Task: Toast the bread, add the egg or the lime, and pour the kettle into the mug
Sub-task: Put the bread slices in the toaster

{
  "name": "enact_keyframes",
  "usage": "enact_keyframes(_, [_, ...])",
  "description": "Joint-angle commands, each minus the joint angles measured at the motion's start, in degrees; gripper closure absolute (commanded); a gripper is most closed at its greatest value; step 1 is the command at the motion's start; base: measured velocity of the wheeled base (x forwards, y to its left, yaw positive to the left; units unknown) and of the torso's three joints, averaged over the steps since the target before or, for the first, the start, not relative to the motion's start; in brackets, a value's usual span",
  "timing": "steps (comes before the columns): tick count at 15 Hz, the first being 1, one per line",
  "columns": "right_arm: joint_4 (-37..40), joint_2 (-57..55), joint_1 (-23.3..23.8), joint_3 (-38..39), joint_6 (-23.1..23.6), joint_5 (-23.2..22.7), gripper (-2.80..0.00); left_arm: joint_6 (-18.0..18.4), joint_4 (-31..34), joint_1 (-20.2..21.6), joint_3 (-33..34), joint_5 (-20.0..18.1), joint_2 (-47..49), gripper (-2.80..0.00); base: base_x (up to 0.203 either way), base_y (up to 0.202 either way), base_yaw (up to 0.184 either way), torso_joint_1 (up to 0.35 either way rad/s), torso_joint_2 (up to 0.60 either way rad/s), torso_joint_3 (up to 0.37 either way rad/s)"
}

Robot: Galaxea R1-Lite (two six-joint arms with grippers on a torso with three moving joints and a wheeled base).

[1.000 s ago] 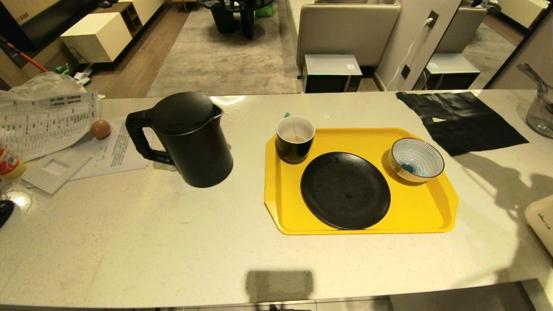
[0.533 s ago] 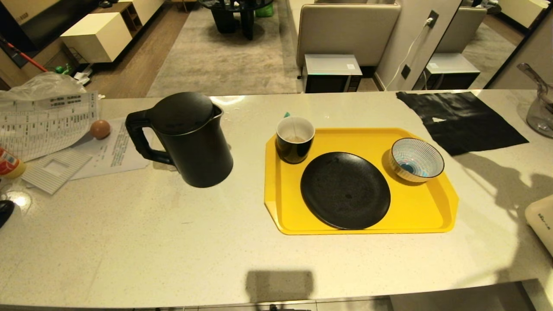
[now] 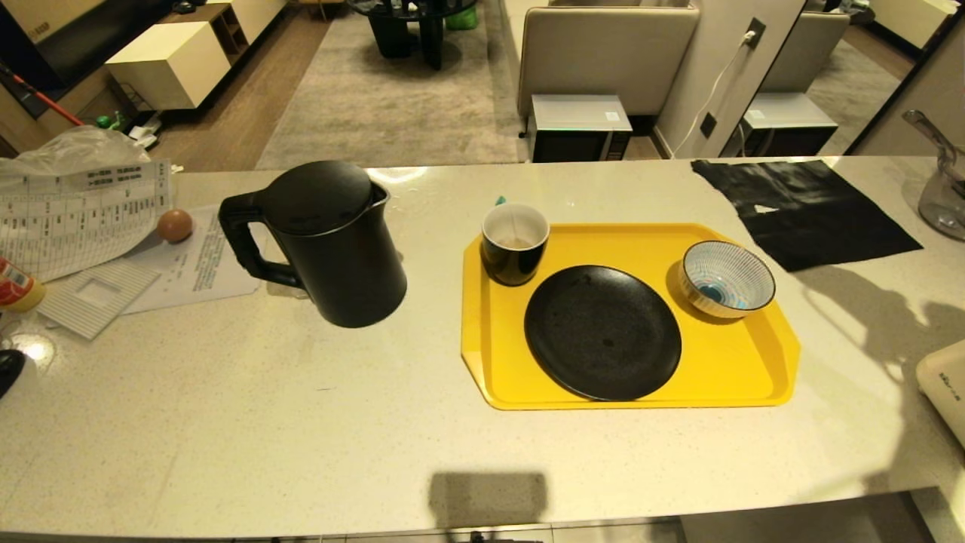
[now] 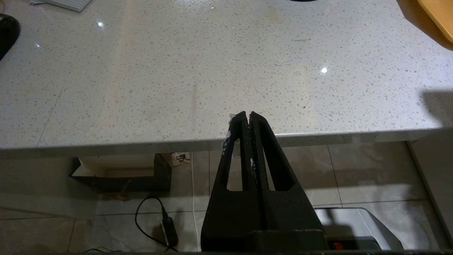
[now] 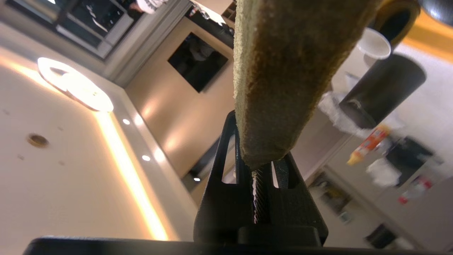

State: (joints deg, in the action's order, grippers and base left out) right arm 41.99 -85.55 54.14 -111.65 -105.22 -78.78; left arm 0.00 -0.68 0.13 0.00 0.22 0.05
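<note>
The bread [image 5: 283,71] is clamped edge-on in the right gripper [image 5: 260,166], outside the head view. The left gripper [image 4: 246,117] is closed, empty. The mug [image 3: 515,243], a black plate [image 3: 602,331] and a striped bowl [image 3: 727,277] are carried by the yellow tray [image 3: 739,369]; the kettle [image 3: 332,241] stands left.

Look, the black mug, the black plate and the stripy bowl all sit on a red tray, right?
Not quite: the tray is yellow, not red, as the head view shows. The black mug, the black plate and the stripy bowl do all sit on it.
</note>
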Motion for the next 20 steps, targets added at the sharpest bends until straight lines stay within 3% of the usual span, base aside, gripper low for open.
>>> enact_keyframes(1, [-4.3, 1.9, 0.0, 0.1, -0.5, 2.6, 0.0, 0.0, 0.0, 0.0, 0.0, 0.0, 0.0, 0.0, 0.0, 0.0, 0.0, 0.0, 0.0, 0.0])
enact_keyframes(5, [-10.3, 1.7, 0.1, 1.4, -0.3, 6.3, 0.0, 0.0, 0.0, 0.0, 0.0, 0.0, 0.0, 0.0, 0.0, 0.0, 0.0, 0.0, 0.0, 0.0])
enact_keyframes(20, [-10.8, 0.4, 0.0, 2.5, -0.2, 6.4, 0.0, 0.0, 0.0, 0.0, 0.0, 0.0, 0.0, 0.0, 0.0, 0.0, 0.0, 0.0, 0.0, 0.0])
